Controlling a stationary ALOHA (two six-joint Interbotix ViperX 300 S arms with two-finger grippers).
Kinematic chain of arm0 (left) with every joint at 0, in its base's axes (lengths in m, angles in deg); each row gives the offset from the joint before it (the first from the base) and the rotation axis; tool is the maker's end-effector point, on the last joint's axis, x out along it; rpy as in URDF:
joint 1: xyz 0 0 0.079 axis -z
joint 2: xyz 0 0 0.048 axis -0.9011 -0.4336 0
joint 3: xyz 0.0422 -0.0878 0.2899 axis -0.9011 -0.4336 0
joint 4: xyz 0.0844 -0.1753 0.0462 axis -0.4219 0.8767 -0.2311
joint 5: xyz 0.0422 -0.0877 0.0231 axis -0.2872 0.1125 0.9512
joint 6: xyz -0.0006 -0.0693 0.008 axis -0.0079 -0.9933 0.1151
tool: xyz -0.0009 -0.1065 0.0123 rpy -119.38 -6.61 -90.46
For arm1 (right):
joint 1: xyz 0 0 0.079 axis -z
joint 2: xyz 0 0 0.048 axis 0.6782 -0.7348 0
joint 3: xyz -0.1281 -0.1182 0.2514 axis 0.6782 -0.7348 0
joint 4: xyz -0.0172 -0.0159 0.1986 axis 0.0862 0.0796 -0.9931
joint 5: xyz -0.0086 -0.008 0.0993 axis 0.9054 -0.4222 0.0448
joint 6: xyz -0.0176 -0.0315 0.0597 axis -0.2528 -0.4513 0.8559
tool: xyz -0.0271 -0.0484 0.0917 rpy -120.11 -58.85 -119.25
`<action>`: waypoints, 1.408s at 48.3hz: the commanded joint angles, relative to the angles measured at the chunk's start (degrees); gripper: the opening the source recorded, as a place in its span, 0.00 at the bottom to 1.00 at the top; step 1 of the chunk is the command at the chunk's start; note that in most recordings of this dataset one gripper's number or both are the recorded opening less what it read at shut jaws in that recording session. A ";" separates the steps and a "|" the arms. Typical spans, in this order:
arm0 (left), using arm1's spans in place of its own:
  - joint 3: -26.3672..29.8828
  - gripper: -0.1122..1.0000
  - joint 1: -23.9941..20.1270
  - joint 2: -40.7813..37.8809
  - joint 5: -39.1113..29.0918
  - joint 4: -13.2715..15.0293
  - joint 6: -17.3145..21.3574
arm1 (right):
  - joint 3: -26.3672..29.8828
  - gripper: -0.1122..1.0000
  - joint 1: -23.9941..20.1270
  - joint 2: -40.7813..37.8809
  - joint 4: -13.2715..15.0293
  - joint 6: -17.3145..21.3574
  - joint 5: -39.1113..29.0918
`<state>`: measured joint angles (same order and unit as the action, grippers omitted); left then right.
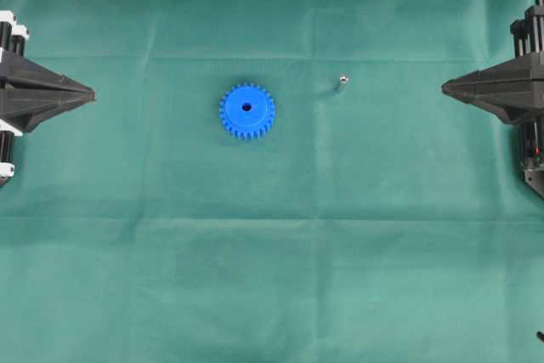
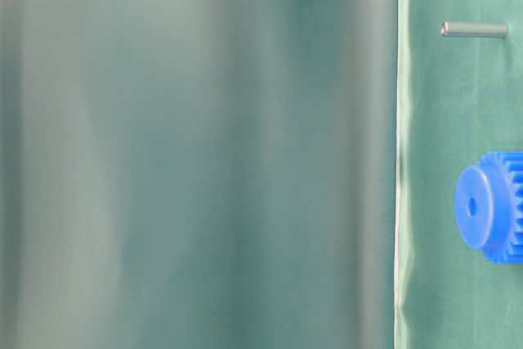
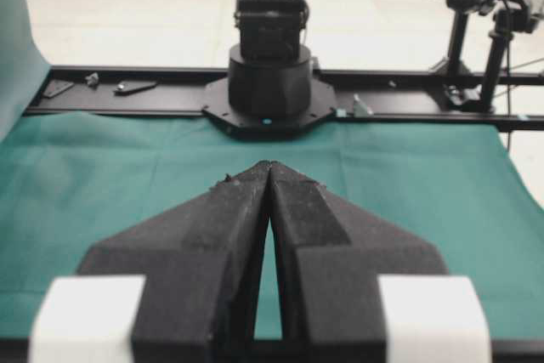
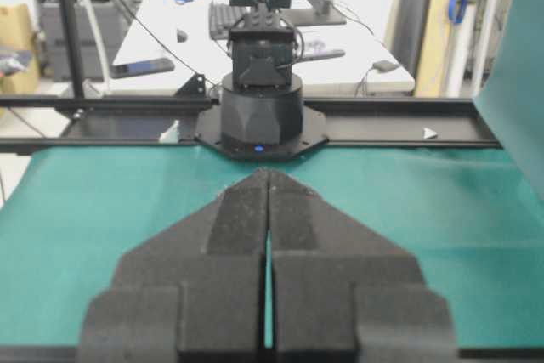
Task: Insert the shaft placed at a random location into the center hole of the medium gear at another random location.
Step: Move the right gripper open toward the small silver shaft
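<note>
Though closed, both pincers (image 1: 92, 91) (image 1: 444, 87) empty.

Bright blue medium gear (image 1: 246, 110) on a plain dark green cloth (image 1: 272, 278), its center hole (image 1: 246, 108) a dark dot. Right of the gear, the shaft (image 1: 342, 82) gleams silvery grey. Both hands matte black, the left hand (image 3: 269, 169) with white blocks behind.
</note>
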<state>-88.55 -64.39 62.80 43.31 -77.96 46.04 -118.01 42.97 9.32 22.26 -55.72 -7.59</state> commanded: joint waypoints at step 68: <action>1.85 0.10 0.79 -0.35 -1.49 -0.97 0.09 | 1.32 0.85 13.97 -47.02 -2.55 -2.29 22.59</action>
<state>-88.11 -63.60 62.71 41.55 -78.75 46.04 -118.01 56.59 -36.29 20.32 -57.21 13.59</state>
